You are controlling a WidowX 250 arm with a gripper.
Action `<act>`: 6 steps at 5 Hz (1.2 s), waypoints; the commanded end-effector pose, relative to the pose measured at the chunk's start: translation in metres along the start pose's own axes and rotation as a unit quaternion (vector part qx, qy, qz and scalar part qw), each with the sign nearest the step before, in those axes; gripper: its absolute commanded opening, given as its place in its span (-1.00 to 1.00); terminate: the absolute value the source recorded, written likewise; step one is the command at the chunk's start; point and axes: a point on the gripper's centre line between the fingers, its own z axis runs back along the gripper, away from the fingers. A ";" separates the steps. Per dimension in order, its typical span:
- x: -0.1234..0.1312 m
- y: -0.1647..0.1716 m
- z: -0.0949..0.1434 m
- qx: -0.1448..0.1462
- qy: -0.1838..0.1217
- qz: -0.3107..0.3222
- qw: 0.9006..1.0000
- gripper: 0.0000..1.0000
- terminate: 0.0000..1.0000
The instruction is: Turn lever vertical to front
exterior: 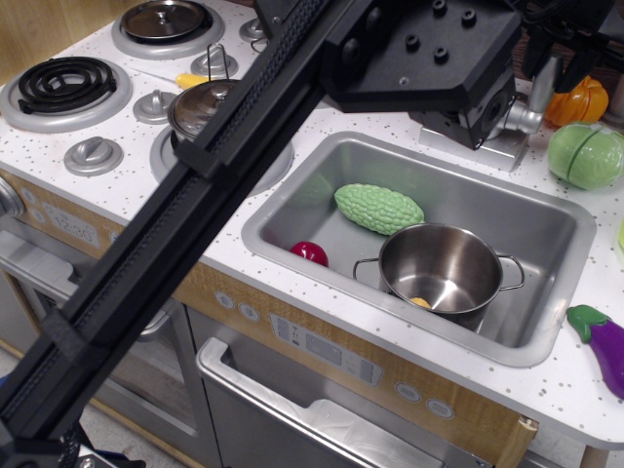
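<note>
The lever is a short silver-grey bar that stands nearly upright behind the sink's back right corner. It joins a rounded knob on the tap post, which is mostly hidden behind my black arm. Only the front edge and right end of the square base show. My gripper is at the top right edge, right at the lever's upper end, with dark finger parts on both sides of it. I cannot tell whether the jaws press on the lever.
The sink holds a bumpy green gourd, a red fruit and a steel pot. A green cabbage and an orange vegetable lie right of the tap. A purple eggplant lies front right, and stove burners are on the left.
</note>
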 end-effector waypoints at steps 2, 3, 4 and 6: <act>-0.018 -0.012 0.048 -0.009 -0.012 0.071 0.997 -1.00 -1.00; -0.026 -0.014 0.041 -0.015 -0.008 0.083 0.996 -1.00 -1.00; -0.032 -0.014 0.029 -0.035 0.007 0.099 0.994 -1.00 -1.00; -0.042 -0.027 0.006 -0.039 0.027 0.109 0.993 -1.00 -1.00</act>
